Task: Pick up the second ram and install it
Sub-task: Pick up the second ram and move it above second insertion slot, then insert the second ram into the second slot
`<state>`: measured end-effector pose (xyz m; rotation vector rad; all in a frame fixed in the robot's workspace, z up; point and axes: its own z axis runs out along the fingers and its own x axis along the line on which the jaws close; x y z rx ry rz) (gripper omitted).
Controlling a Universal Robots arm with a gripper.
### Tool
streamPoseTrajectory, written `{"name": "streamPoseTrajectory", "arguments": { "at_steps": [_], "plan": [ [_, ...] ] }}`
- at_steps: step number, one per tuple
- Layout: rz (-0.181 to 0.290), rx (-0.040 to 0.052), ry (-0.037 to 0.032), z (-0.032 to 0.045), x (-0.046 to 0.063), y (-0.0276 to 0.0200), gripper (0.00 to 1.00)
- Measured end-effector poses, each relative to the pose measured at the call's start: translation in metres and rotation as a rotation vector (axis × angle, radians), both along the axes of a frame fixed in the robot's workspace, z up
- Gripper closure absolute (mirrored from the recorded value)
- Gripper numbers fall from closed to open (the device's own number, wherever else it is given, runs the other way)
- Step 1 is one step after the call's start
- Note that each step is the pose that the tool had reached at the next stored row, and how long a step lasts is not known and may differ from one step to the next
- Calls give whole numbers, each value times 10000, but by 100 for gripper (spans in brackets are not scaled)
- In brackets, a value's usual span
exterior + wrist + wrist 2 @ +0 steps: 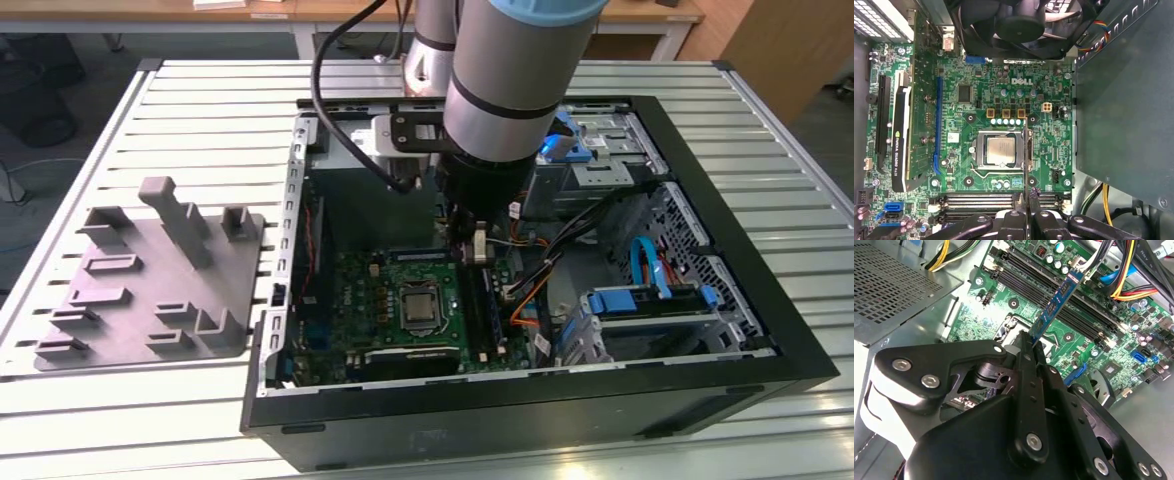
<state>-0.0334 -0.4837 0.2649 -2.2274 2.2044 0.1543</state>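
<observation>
- The slatted metal table (200, 100) carries everything. In the exterior view an open computer case (534, 410) lies on it, from the centre out to three o'clock.
- The arm (514, 80) comes down from twelve o'clock into the middle of the case's opening.
- A grey moulded holder block (147, 290) with upright posts sits on the table at nine o'clock of the case, apart from it.
- The green motherboard (374, 290) covers the case floor at seven o'clock of the arm. In the second wrist view a perforated power supply box (894, 280) stands along one edge of the board. In the first wrist view a black fan (1019, 25) overhangs it.
- Drive cages with blue tabs (627, 300) fill the case at four o'clock of the arm.
- A graphics card (901, 135) stands in its slot on the board, well apart from the ram.
- Orange, yellow and black cables (1134, 287) pass close by the far end of the memory slots.
- The claw (1031, 347) is closed on one end of the second ram.
- The long black memory slots (1054, 290) lie parallel on the board.
- The second ram (1056, 302) juts out of the claw, tilted above the board, with its free end over the memory slots. Whether it touches a slot cannot be told.
- The CPU socket (999, 150) lies just beside the ram's line.
</observation>
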Motion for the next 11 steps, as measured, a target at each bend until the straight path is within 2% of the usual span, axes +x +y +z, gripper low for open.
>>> {"name": "streamPoseTrajectory", "arguments": {
  "at_steps": [11],
  "plan": [
    [-10,0,1,-1,0,0,86]
  ]
}}
